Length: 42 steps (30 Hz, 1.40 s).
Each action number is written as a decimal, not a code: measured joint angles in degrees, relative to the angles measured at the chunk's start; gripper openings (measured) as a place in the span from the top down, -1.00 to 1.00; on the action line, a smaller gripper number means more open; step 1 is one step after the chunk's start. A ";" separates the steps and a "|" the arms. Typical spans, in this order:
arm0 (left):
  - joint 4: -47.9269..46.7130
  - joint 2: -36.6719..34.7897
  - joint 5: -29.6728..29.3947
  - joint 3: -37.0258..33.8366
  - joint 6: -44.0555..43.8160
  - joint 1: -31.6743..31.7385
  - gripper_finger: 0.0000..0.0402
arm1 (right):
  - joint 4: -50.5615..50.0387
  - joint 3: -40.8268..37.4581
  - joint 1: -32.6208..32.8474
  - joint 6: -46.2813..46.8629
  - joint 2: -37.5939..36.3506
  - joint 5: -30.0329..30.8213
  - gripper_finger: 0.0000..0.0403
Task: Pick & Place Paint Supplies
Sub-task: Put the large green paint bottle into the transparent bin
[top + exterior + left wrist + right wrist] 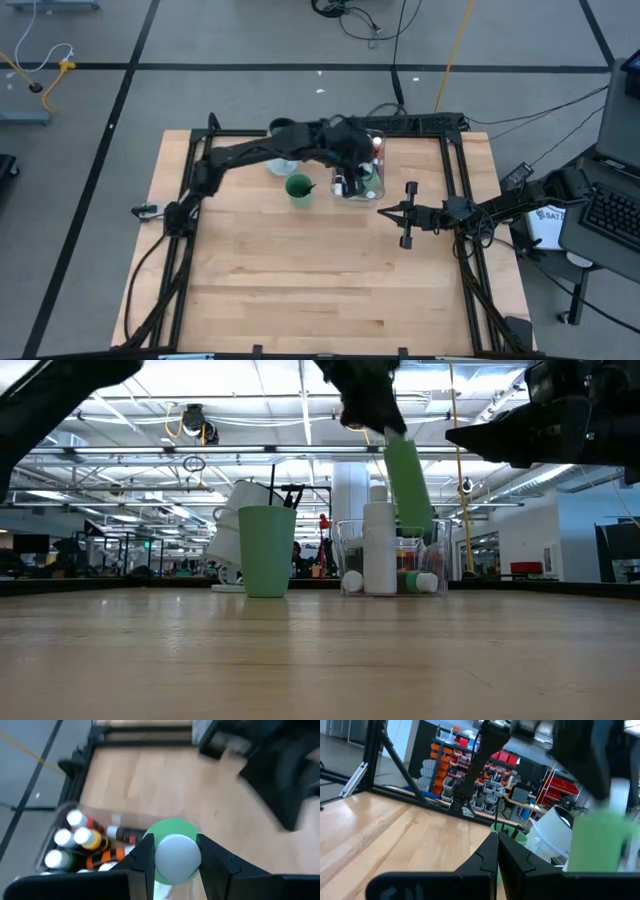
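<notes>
Gripped at its pale cap, green bottle (172, 851) hangs from left gripper (175, 855) above clear tub (352, 550), long axis near vertical, slightly tilted, cap uppermost. Tub holds small capped bottles (75, 840), partly hidden by the arm. Right gripper (497, 851), fingers together, hovers nearby over the table (300, 270).

pale wood table (300, 270) w/ black frame rails along its sides. standing on it near the far edge: green cup (299, 189), pale-blue jug (283, 165) just behind it, clear plastic tub (372, 185) to the right of the cup w/ small paint bottles (75, 837) inside. rest of the top is bare wood.
</notes>
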 joint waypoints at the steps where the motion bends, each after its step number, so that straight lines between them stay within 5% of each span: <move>1: 0.06 0.78 -0.88 -0.39 0.51 0.00 0.49 | -0.45 0.00 0.00 -0.13 0.00 0.02 0.99; 9: -4.64 3.42 -2.77 -0.67 0.79 1.83 0.49 | -1.29 -0.02 0.00 -1.03 0.00 0.00 0.99; 31: -7.30 5.56 11.41 -0.58 3.84 4.71 0.49 | -1.03 -0.02 0.00 -1.01 0.00 -0.02 0.99; 42: -1.81 9.53 11.59 -0.63 3.10 5.97 0.49 | -0.62 -0.02 0.00 -1.01 0.01 -0.01 0.99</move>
